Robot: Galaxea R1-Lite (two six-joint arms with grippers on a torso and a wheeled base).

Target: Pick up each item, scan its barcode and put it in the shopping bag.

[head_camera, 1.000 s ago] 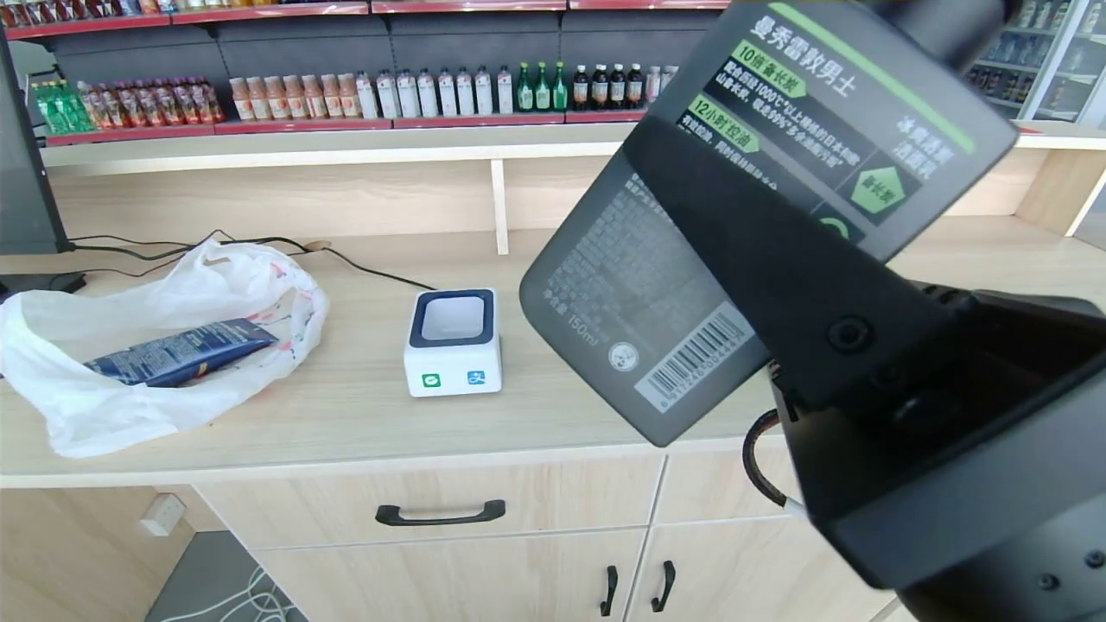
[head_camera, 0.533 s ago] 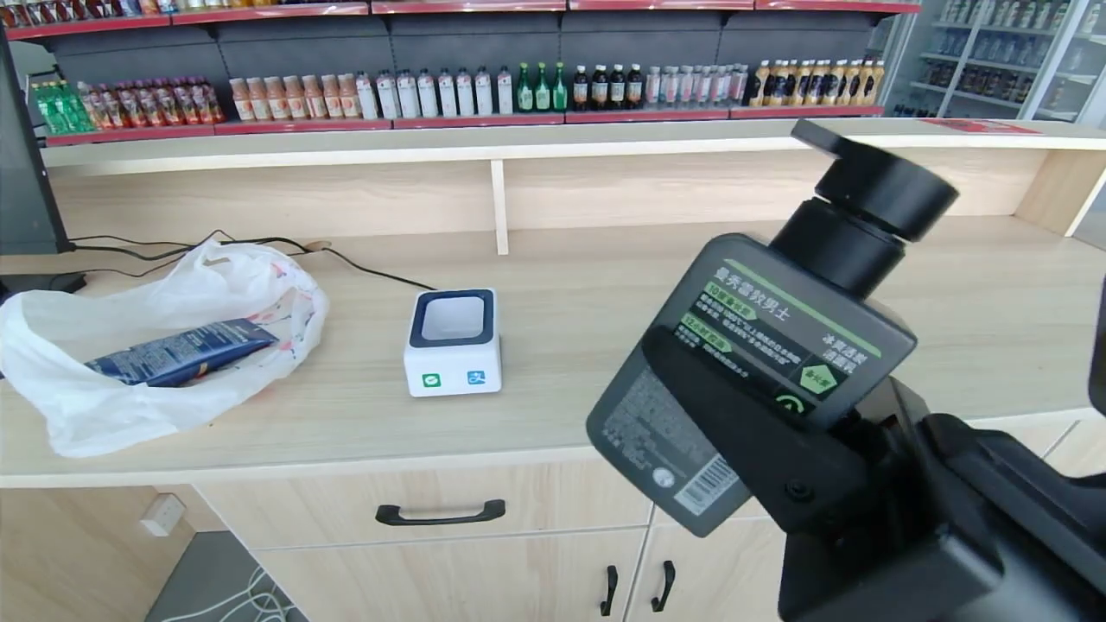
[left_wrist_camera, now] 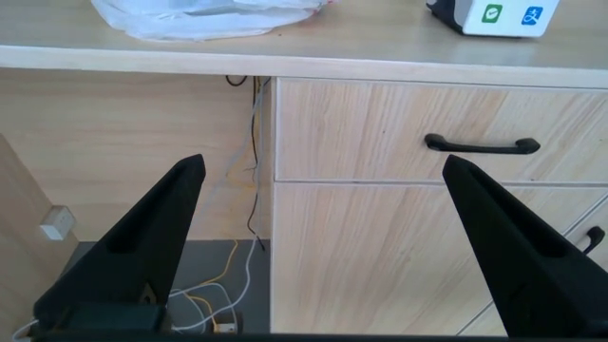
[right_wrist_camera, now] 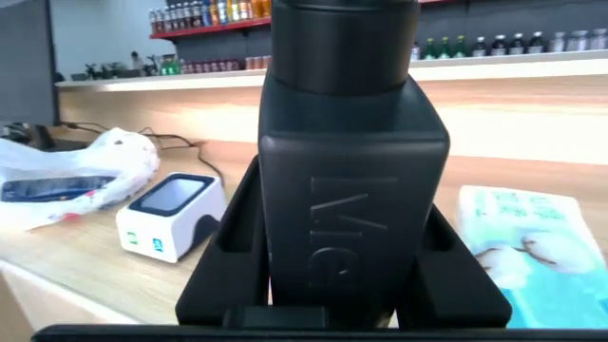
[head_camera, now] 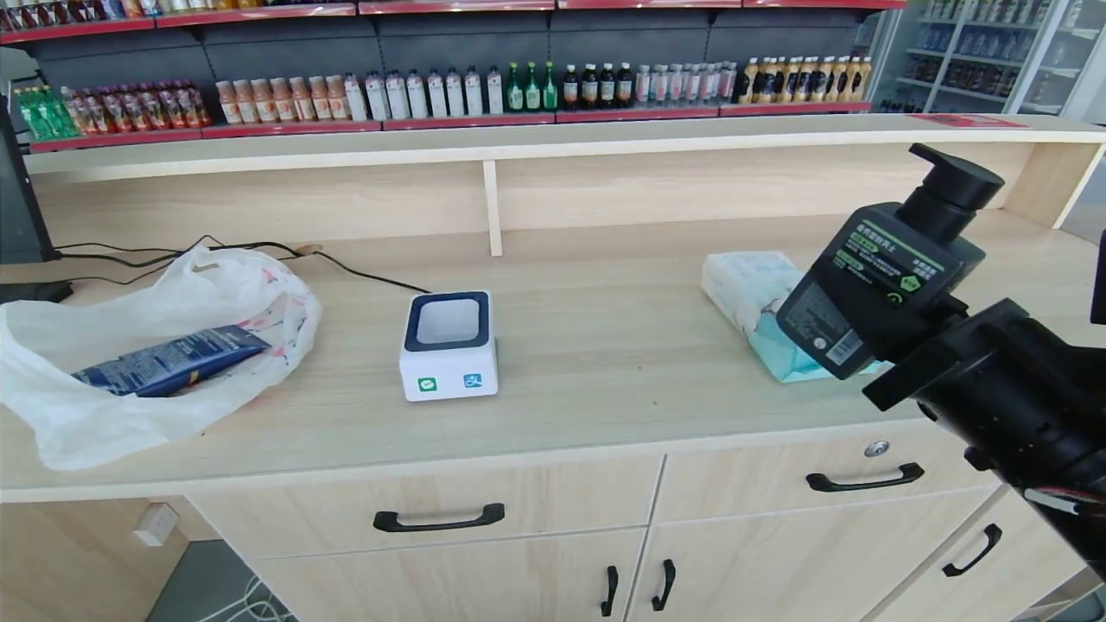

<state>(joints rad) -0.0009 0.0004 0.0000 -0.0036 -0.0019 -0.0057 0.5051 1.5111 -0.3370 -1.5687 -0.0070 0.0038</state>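
My right gripper (head_camera: 912, 333) is shut on a black pump bottle (head_camera: 881, 272), held tilted above the counter's right side, barcode label facing the head camera. In the right wrist view the bottle (right_wrist_camera: 351, 190) sits between the fingers (right_wrist_camera: 223, 256). The white scanner (head_camera: 449, 345) stands mid-counter, well left of the bottle. A white plastic shopping bag (head_camera: 130, 354) lies at the left with a blue tube (head_camera: 164, 361) inside. My left gripper (left_wrist_camera: 323, 247) is open below the counter edge, facing the drawer fronts.
A pale blue tissue pack (head_camera: 750, 298) lies on the counter just behind and below the held bottle. Cables (head_camera: 259, 250) run behind the bag. A raised shelf wall (head_camera: 518, 186) backs the counter. Drawer handles (head_camera: 439, 518) are below.
The right arm has carried the bottle away from the head camera, rightward and down toward the counter. The tissue pack has come into sight. The head view has shifted slightly.
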